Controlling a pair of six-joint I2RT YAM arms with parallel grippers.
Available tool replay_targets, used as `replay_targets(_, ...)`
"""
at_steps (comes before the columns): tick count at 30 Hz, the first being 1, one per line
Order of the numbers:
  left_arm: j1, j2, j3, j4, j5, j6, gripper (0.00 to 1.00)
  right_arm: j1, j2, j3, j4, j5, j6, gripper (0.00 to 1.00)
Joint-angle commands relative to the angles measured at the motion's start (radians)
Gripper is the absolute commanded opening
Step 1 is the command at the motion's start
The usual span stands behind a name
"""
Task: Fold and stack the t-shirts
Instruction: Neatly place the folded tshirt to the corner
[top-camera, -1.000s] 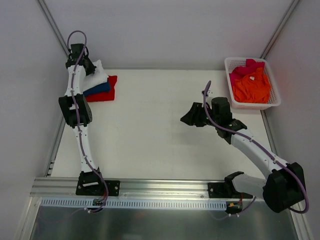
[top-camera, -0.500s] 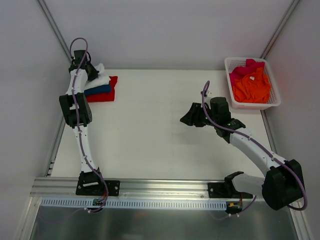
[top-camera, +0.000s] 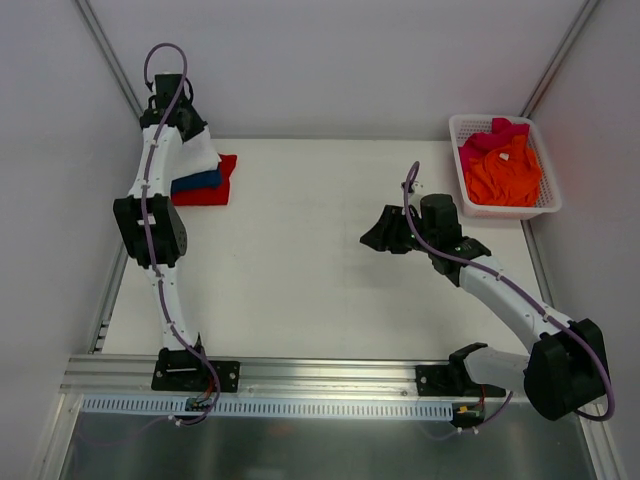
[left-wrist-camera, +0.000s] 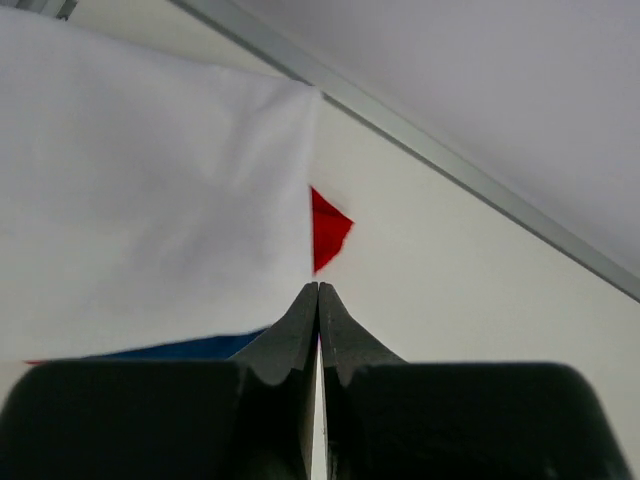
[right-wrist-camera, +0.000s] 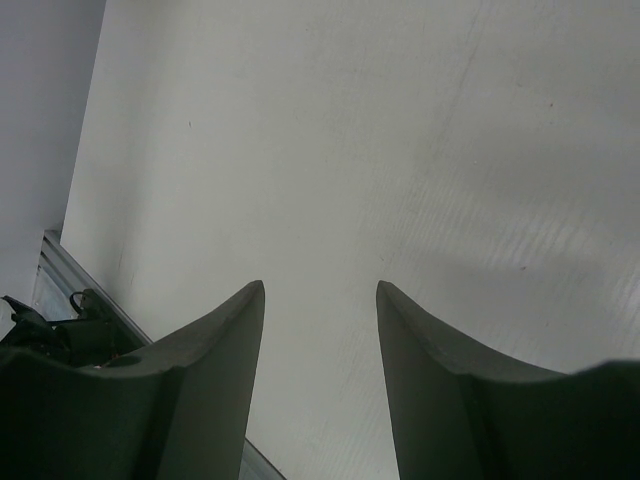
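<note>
Five t-shirts, white t-shirt (top-camera: 203, 153), blue t-shirt (top-camera: 201, 181) and red t-shirt (top-camera: 214, 193) stacked well left of the one basket (top-camera: 510, 211), orange t-shirt (top-camera: 505, 176) and pink t-shirt (top-camera: 488, 136) inside it, one table (top-camera: 320, 280), two arms, left arm (top-camera: 158, 215), right arm (top-camera: 500, 290).

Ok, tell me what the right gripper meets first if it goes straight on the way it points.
Probably the white table top. The open right gripper tilts down at it, with nothing else ahead of its fingers, though depth is hard to judge.
</note>
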Motion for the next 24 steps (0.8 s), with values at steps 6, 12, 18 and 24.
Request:
replay_targets(6, -0.143, -0.313, -0.145, 0.005, -0.159, 0.080, 0.00, -0.009, -0.007, 0.109, -0.080, 0.107, -0.098, 0.53)
replay_targets(12, -0.252, -0.408, -0.272, 0.021, -0.186, 0.118, 0.51, -0.023, -0.004, 0.196, -0.190, 0.229, -0.155, 0.68)
replay_targets(18, -0.346, -0.497, -0.394, 0.056, -0.185, 0.109, 0.99, -0.025, -0.008, 0.230, -0.272, 0.360, -0.169, 0.79)
replay_targets(24, -0.413, -0.586, -0.535, 0.082, -0.231, 0.127, 0.99, -0.025, -0.062, 0.224, -0.307, 0.504, -0.194, 0.85)
